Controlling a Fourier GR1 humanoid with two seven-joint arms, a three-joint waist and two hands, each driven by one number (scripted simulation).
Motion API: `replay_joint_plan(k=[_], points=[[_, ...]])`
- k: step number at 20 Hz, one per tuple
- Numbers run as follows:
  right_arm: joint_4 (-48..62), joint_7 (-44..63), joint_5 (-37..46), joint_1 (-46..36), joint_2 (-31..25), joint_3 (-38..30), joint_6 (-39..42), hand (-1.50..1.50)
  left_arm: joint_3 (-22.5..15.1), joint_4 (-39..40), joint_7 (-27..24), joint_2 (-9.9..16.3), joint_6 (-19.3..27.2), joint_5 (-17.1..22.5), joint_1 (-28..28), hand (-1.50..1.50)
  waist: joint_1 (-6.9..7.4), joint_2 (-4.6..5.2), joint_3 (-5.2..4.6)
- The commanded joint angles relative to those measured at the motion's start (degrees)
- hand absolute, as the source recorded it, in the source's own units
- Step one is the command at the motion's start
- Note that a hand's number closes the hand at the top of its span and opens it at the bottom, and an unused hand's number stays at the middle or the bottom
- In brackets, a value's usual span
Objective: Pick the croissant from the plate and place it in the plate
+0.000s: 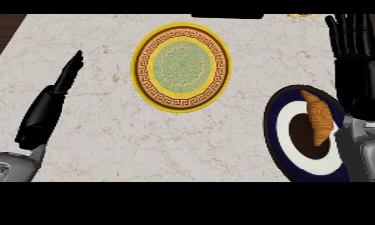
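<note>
Head view: unlabelled croissant (318, 116) lies on dark plate (282, 142).

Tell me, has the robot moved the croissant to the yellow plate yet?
Not yet. The croissant lies on the dark blue plate, so nothing is done. The right hand is open beside it, holding nothing; the left hand is open at the left. Grasping and carrying it to the yellow plate remain.
</note>
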Motion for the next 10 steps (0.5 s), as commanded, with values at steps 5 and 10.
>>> replay_joint_plan(k=[5, 10], points=[[4.2, 4.54, -13.68, 3.52, -6.88, 5.01, 24.54, 1.5, 2.38, 6.24, 9.3, -8.06, 5.6, 5.81, 5.49, 0.0, -0.37, -0.91, 1.43], [0.07, -7.06, 20.23, 0.87, -29.14, 5.04, 20.42, 1.5, 1.36, 6.9, 11.61, -10.73, 6.32, 7.57, 7.92, 0.0, -1.97, -1.28, 1.07]])
